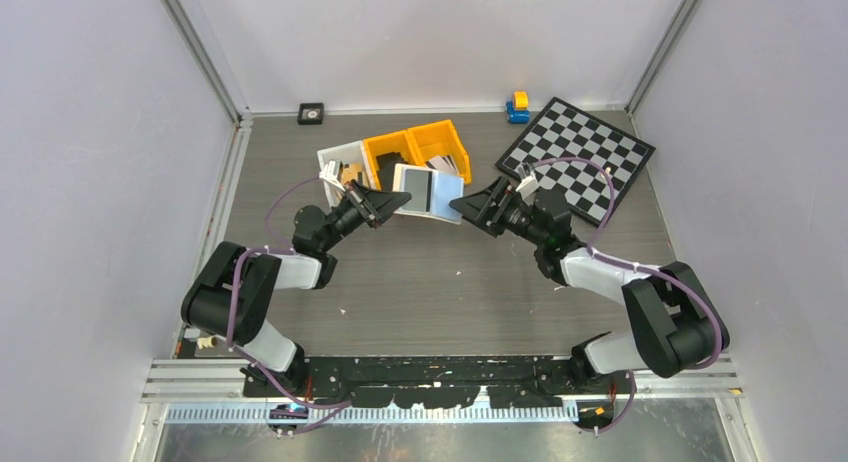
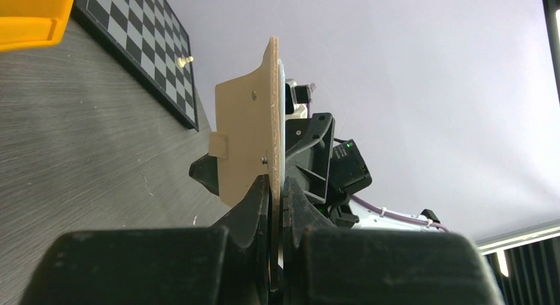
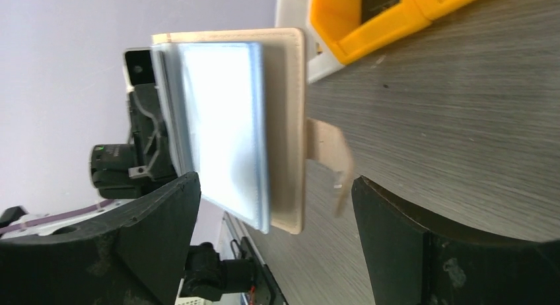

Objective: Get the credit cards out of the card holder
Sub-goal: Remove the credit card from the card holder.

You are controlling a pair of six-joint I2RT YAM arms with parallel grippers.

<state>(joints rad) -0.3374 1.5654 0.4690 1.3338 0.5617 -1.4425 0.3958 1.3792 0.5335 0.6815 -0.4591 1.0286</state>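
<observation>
Your left gripper [image 2: 276, 186] is clenched on the edge of the one card holder [image 3: 290, 120], which hangs open in the air just ahead of it. Your right gripper [image 3: 276, 183] is spread wide and empty, facing the holder. Risk: the thin edge pinch slips if you tug hard. Credit cards [image 3: 224, 127]: one silvery face shows, rest uncountable.

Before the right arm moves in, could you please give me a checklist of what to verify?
1. Left claw shut on holder: ok.
2. Holder open, pockets facing right claw: ok.
3. Right claw open: ok.
4. Right claw on a card: not ok, nothing gripped.
5. Card edge exposed in pockets: cannot tell, glare.
</observation>
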